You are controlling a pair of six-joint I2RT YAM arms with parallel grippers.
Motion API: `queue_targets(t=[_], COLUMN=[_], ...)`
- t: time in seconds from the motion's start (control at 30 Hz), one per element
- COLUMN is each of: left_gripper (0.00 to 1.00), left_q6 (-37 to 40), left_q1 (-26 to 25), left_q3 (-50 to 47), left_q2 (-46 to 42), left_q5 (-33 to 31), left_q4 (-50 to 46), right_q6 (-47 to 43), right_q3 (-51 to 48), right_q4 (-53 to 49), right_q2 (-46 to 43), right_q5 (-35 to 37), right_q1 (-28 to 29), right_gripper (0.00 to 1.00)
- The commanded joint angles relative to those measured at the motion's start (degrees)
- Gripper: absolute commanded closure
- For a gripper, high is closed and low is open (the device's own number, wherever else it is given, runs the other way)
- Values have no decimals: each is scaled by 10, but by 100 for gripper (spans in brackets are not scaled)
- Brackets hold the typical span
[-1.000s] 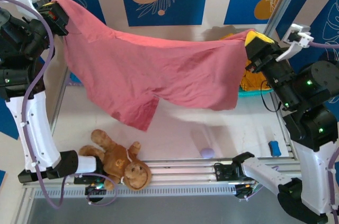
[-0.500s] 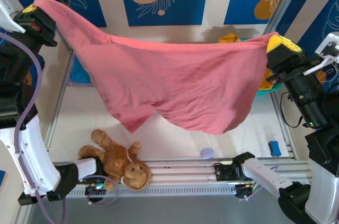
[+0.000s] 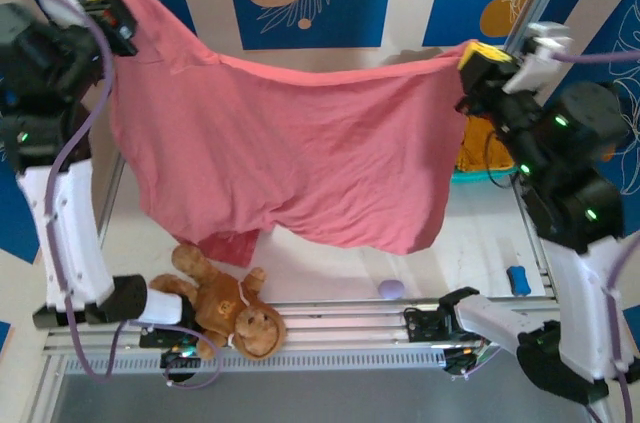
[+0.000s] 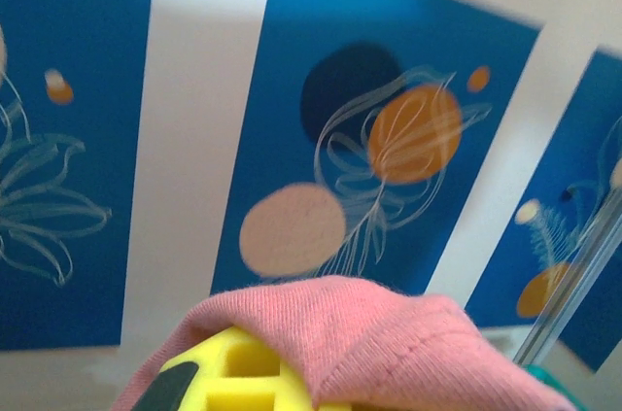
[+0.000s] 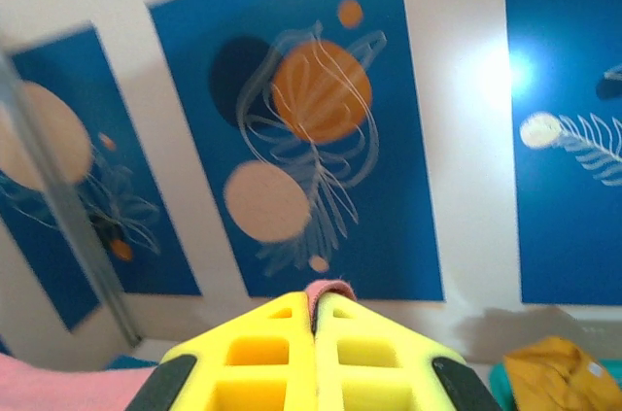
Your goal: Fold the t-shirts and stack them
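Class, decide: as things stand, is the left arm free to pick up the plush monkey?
Probably not. The left hand is shut on a corner of the pink t-shirt, raised high, while the right hand holds the other; the plush monkey lies well below.

The pink t-shirt (image 3: 300,143) screens most of the surface (image 3: 470,243); a darker, shaded fold of it hangs out below, and the mustard-yellow shirt (image 3: 478,148) sits partly behind the right arm (image 3: 560,163). Left wrist view: cloth covers the tips of the left claw (image 4: 255,364), bottom edge cuts its body. By the right rail, a small blue object (image 3: 517,279): too small to identify.
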Motion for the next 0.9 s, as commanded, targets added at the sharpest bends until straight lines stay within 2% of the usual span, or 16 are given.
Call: queue_targets(t=[0.0,0.1,0.2,0.3,0.47,0.5,0.53,0.57,0.6,0.7,0.87], left_gripper=[100,100,100,100,100,100,77,43,35,33,26], left_q6=[54,72,79,79,73,63,55,46,41,28,34], left_q1=[-21,-23,-23,-23,-22,-21,-20,-19,-19,-18,-13], left_q3=[-14,-6,8,42,182,210,228,246,254,253,215], left_q2=[76,150,227,321,486,515,534,552,561,559,512], left_q5=[-29,-28,-31,-45,-53,-47,-39,-38,-38,-34,-29], left_q4=[12,29,50,44,-14,-21,-24,-30,-35,-59,-121], right_q6=[-49,-52,-61,-55,-31,-33,-34,-33,-35,-45,-42], right_q3=[-35,-40,-2,104,340,385,424,462,488,483,344], right_q4=[54,77,80,9,-154,-179,-201,-226,-243,-261,-247], right_q2=[70,150,254,392,615,650,675,698,709,691,581], right_q5=[48,42,39,43,49,50,52,62,70,79,72], right_q1=[-11,-34,-51,-67,-93,-97,-98,-99,-98,-91,-71], right_gripper=[100,100,100,100,99,85,71,56,44,33,30])
